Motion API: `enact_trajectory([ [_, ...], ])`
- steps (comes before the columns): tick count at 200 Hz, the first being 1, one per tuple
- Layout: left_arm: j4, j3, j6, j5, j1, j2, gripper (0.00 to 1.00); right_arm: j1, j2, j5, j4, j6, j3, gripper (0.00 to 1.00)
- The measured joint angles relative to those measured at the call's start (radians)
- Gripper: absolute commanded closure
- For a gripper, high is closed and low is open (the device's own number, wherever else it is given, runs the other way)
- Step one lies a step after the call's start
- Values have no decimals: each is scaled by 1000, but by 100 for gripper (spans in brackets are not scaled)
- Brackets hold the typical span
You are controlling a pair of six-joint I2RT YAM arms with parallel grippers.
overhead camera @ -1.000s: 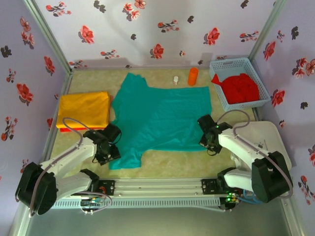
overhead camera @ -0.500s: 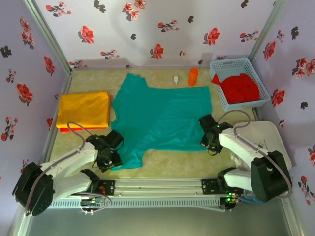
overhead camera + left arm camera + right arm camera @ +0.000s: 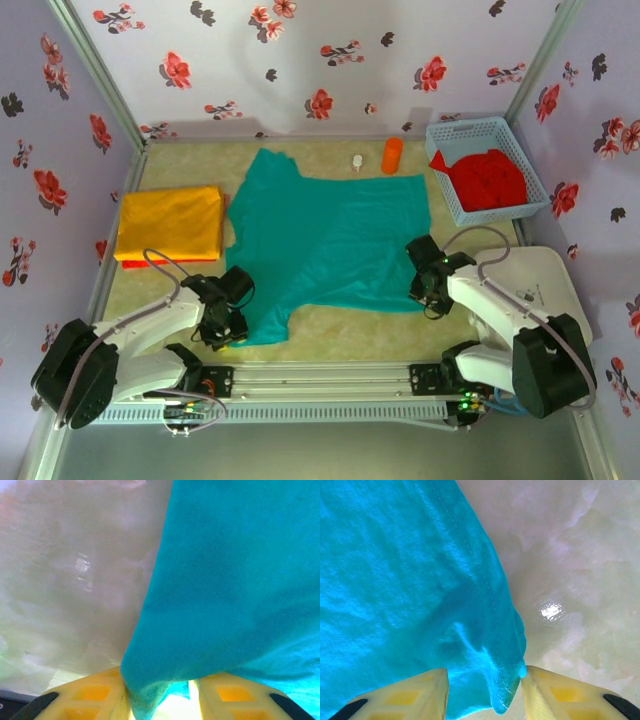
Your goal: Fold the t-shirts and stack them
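Teal knit t-shirt [image 3: 325, 240] is between the open fingers of left end effector [image 3: 159, 696].

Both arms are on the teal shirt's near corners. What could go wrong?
The left gripper is closing on only a thin bunch of the teal t-shirt, which may slip out when lifted. The right gripper is opening over the hem corner. The orange cylinder stands beside the far edge, and a fold could topple it.
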Motion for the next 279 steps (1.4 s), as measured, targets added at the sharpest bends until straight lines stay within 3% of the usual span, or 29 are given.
enact_trajectory([
  [102, 22, 5, 0, 11, 0, 19, 81, 0, 19, -33, 23, 3, -50, 61],
  [153, 26, 11, 1, 16, 0, 32, 86, 0, 59, -32, 37, 3, -49, 79],
  [182, 29, 18, 7, 19, 0, 36, 98, 0, 63, -35, 55, 11, -47, 92],
  [236, 45, 39, 58, -22, 13, 23, 100, 0, 35, -28, 62, 14, -43, 100],
  [279, 23, 219, 174, -62, 115, -43, 100, 0, -65, 20, 41, -18, 42, 100],
])
